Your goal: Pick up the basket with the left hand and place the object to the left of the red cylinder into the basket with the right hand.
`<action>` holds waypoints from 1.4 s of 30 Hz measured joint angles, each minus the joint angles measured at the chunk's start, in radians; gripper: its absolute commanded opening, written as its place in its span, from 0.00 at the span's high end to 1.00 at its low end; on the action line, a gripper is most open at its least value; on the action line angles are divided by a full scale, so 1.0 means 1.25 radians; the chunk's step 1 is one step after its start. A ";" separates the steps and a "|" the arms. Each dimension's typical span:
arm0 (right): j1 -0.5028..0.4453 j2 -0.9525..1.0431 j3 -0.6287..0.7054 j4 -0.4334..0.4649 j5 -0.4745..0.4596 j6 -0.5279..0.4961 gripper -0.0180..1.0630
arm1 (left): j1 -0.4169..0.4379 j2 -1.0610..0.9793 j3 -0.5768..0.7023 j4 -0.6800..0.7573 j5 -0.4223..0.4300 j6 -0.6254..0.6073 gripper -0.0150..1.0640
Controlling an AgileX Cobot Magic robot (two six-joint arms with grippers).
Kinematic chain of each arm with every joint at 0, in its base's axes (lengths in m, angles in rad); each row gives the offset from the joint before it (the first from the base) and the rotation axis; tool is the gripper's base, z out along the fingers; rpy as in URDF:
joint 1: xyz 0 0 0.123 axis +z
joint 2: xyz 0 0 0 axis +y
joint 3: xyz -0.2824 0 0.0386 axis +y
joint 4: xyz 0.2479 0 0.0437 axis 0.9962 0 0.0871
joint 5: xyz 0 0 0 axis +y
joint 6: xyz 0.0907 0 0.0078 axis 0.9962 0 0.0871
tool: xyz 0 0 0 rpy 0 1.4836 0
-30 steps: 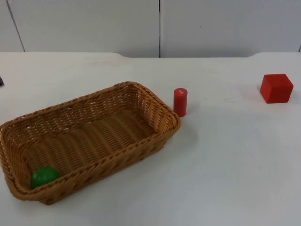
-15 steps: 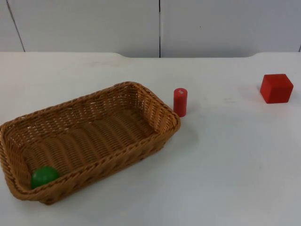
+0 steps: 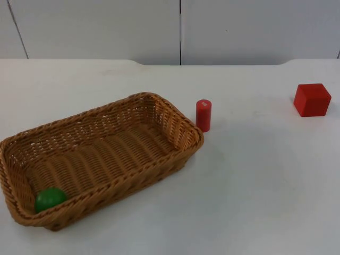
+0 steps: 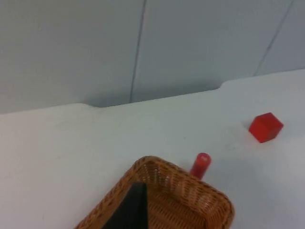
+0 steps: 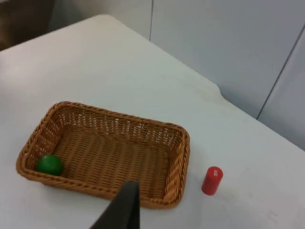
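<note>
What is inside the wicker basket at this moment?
One green ball lies in the near left corner of the wicker basket. The rest of its woven floor is bare. The near wall hides the ball's lower part and a floor strip.

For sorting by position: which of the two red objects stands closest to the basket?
The red cylinder, upright beside the basket corner; the red cube sits far off.

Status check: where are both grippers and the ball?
Left gripper above basket. Right gripper high over table. Green ball lies in basket, red cylinder just beside the rim.
</note>
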 measured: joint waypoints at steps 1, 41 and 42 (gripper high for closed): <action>0.000 -0.035 0.021 0.000 -0.001 0.001 0.01 | 0.000 -0.020 0.000 0.010 0.013 0.000 0.01; 0.000 -0.721 0.345 0.000 0.391 0.033 0.01 | -0.003 -0.610 0.288 0.562 0.271 -0.453 0.01; 0.000 -0.721 0.345 0.000 0.391 0.033 0.01 | -0.003 -0.610 0.288 0.562 0.271 -0.453 0.01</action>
